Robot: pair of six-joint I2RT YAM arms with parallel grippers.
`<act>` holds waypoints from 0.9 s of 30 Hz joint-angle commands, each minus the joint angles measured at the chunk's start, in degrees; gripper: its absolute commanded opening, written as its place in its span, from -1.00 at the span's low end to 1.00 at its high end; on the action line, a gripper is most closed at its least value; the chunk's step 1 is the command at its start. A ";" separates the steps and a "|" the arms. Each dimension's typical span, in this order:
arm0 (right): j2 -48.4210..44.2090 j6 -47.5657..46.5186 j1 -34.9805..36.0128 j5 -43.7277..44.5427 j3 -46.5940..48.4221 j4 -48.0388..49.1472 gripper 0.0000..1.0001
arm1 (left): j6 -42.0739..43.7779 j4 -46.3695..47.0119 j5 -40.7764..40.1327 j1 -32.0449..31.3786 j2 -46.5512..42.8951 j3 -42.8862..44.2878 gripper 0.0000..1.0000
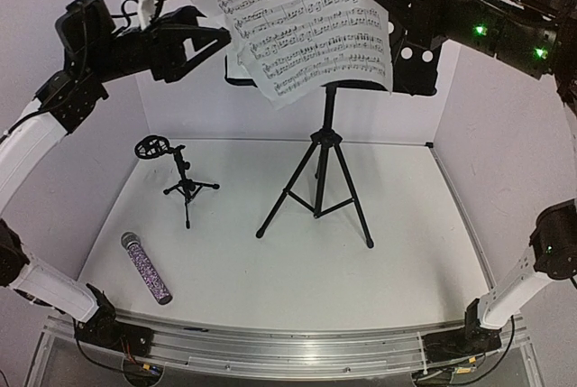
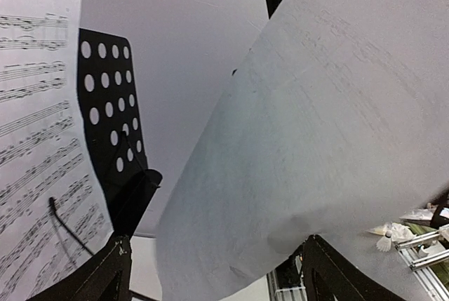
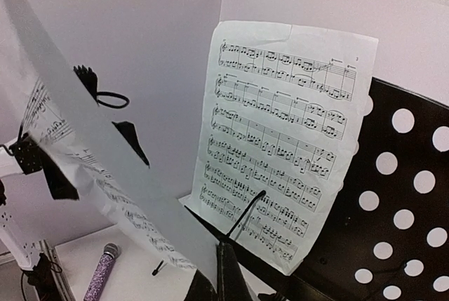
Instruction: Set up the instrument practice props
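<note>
Our left arm [image 1: 32, 152] and right arm [image 1: 516, 283] are white tubes with black joints, thin black cables and green lights [image 1: 480, 30].

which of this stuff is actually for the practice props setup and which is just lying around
For the job:
black perforated-tray tripod music stand
white sheet-music pages
purple glitter microphone with silver mesh head
small black tripod mic stand

Just there:
aluminium rail at the near edge
</note>
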 commanded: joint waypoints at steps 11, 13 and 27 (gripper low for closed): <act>1.46 0.91 -0.11 6.78 3.11 5.56 -1.00 | 6.66 0.72 -0.90 -7.83 8.38 9.95 0.60; 1.16 1.04 -0.11 6.70 2.98 6.21 -1.00 | 6.58 1.32 -2.64 -7.88 8.78 10.61 0.34; 3.38 -7.67 -2.17 19.92 3.05 13.27 -1.00 | 1.46 -9.66 -16.88 -14.76 16.67 25.33 -1.00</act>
